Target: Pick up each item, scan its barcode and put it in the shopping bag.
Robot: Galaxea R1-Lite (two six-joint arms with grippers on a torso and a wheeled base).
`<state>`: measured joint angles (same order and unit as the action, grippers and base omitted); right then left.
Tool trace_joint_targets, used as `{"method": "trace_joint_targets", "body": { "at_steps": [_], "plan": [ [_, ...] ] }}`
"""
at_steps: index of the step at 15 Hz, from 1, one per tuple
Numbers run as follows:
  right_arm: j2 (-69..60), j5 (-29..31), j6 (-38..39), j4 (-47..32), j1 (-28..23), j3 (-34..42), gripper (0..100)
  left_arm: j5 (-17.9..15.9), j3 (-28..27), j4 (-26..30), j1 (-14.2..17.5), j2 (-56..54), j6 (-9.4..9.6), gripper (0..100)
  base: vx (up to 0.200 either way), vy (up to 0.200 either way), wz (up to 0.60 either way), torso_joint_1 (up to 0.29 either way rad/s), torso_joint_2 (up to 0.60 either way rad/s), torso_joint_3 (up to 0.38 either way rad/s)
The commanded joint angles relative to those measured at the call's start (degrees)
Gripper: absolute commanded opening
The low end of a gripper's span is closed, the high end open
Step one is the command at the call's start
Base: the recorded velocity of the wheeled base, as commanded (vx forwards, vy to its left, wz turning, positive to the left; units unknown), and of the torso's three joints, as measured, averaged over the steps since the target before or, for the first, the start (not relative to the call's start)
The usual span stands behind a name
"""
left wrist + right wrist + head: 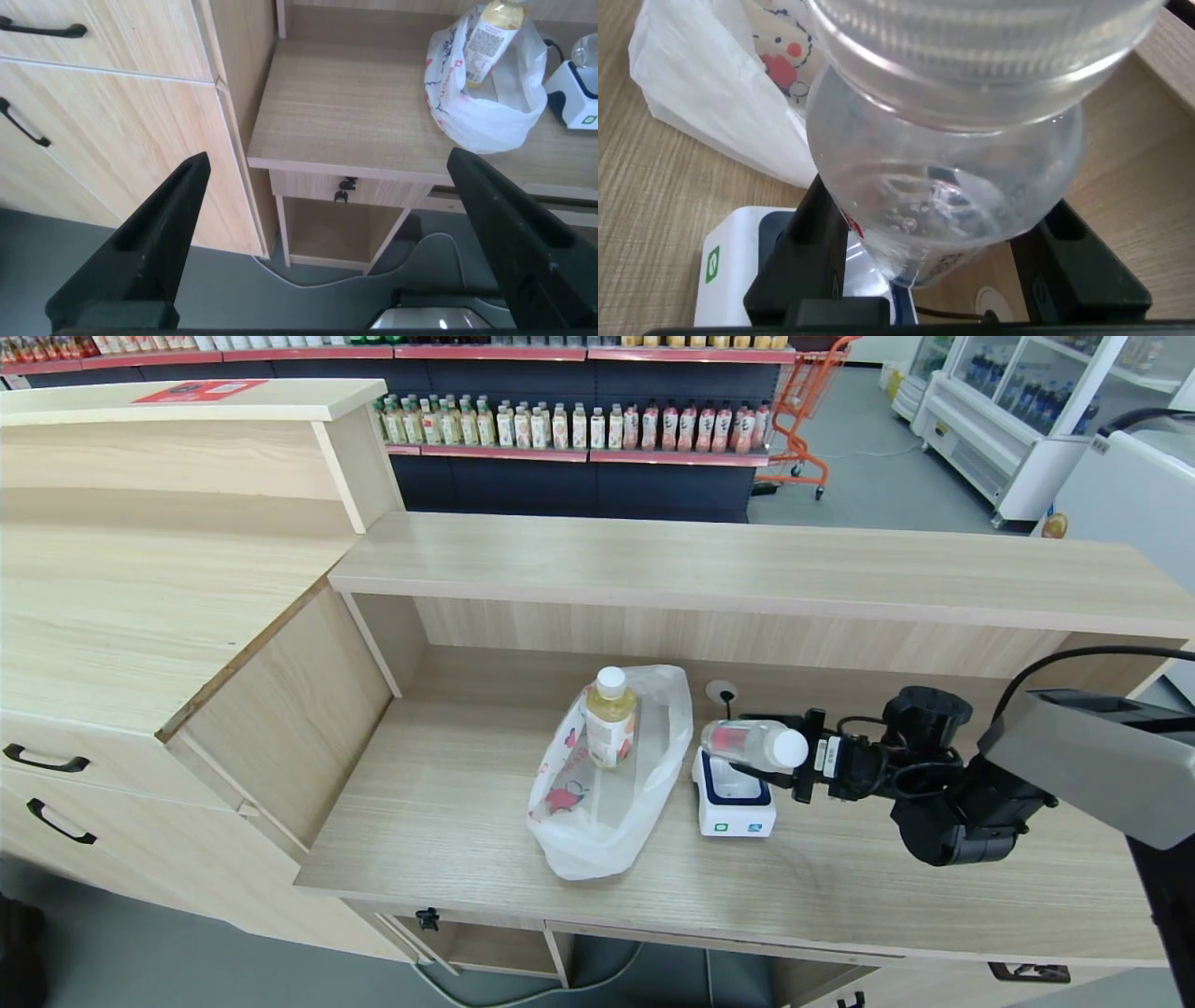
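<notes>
Right gripper (749, 745) jaws pinched clear bottle (758, 741), held horizontal, cap toward wrist, just above scanner (736, 800). Shopping bag (597, 807) lay open on counter (439, 812) beside scanner, yellow drink bottle (611, 721) upright inside. Left gripper (329, 168) jaws spread, holding nothing, raised well above counter's front-left corner.

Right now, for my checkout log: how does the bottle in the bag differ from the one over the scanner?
The yellow bottle stands nearly upright in the bag; the clear bottle lies sideways above the scanner. The yellow bottle is free of any grip; the clear bottle is held in the right pincer. The yellow bottle holds a yellowish drink; the clear bottle looks colourless. Both have white caps.
</notes>
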<state>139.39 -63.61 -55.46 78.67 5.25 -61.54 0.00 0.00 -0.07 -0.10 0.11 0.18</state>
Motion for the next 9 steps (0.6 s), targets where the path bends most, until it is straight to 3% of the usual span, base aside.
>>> {"method": "trace_joint_targets", "body": {
  "at_steps": [1,9],
  "plan": [
    [0.5,0.1,0.0,-0.3,0.0,-0.1,0,0.0,0.0,0.0,0.0,0.1,-0.01,100,0.000,0.000,0.00,0.000,0.00,0.000],
    [-2.9,0.1,1.9,-1.4,-0.4,1.2,0,0.0,0.0,0.0,0.0,0.1,-0.01,100,0.000,0.000,0.00,0.000,0.00,0.000]
  ]
}}
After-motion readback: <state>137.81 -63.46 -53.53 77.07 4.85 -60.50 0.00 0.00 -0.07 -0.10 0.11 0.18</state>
